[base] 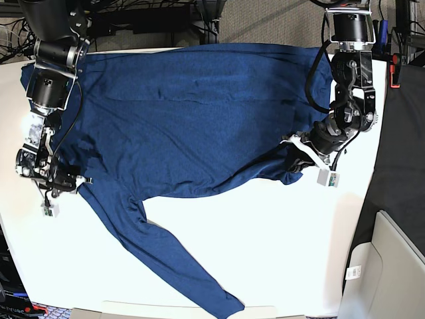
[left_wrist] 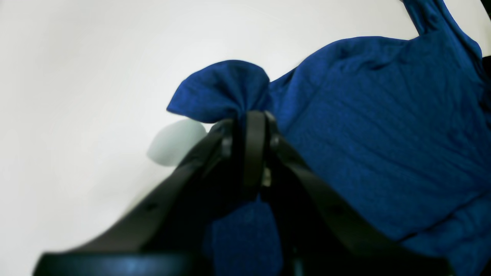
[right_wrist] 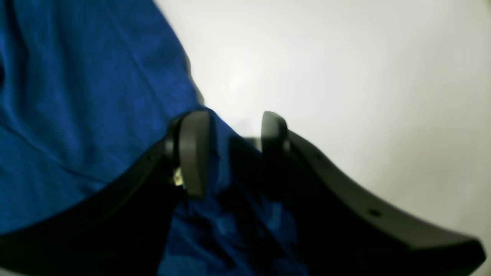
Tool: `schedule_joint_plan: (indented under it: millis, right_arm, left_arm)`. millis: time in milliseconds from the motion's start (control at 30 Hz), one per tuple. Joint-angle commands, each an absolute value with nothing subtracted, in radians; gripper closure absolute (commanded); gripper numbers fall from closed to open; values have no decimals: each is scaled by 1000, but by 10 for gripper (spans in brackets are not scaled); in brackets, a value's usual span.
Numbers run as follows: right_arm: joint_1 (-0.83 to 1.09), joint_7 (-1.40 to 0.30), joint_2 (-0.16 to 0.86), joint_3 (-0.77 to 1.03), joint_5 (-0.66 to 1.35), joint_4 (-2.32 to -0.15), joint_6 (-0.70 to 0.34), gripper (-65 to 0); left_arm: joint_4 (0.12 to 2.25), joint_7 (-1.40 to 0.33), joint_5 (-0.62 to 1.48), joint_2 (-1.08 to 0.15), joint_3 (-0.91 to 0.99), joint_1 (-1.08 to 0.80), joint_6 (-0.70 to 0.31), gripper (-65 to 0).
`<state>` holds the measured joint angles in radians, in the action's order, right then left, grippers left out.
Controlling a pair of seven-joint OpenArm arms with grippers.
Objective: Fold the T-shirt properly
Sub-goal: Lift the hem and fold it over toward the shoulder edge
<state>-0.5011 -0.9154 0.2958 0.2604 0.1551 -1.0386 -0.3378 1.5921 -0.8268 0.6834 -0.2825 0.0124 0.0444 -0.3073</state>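
Observation:
The dark blue long-sleeved T-shirt (base: pixel 186 113) lies spread across the white table (base: pixel 285 252), with one sleeve (base: pixel 179 266) trailing toward the front edge. My left gripper (base: pixel 293 170) is at the shirt's right edge. In the left wrist view it (left_wrist: pixel 249 122) is shut on a pinched bunch of the shirt (left_wrist: pixel 383 115), and a tuft sticks out past the tips. My right gripper (base: pixel 81 181) is at the shirt's left edge near the sleeve's root. In the right wrist view it (right_wrist: pixel 234 134) is open, with the shirt's (right_wrist: pixel 76 96) edge lying between its fingers.
Cables and dark equipment (base: pixel 153 16) line the table's back edge. A black surface and a grey bin (base: pixel 392 266) stand off the table's right side. Bare white table (base: pixel 299 226) lies in front of the shirt's body, right of the trailing sleeve.

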Motion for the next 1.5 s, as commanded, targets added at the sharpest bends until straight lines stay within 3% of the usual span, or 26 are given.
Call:
schedule_joint_plan:
  millis: [0,600,667,833,900,1067,1300,1467]
  right_arm:
    - [-532,-898,309,263,159,-1055,-343,-207]
    - [-529,-900,311,262,107,-931,-344,-205]
    - [-527,-918,311,262,108,-931,-344,-180]
    - [-529,-1012,309,263,110,-983,-348,-5]
    - [-527,-1017,311,268,113,-1013,-367,0]
    - [-461,-1018,355,269,255,-1135,-515,-2]
    - [-297,-1061,440,275,568,-1348,-522,-2]
    - [-177,-1145,453,458,719,-1426,-529,-2]
  left_arm:
    - [1607,-803,693,-292,18,62,-312,-1]
    - [1609,-803,693,-292,18,61,-312,-1]
    - [1609,-803,693,-291,18,61,-312,-1]
    - [1609,-803,693,-291,18,61,-312,-1]
    - [1612,-803,693,-291,18,61,-312,-1]
    - [1616,-803,693,-291,18,61,-312,-1]
    - [1705,-803,694,-291,70,1,-312,-1]
    - [1785,-805,696,-295,81,-65,-312,-1]
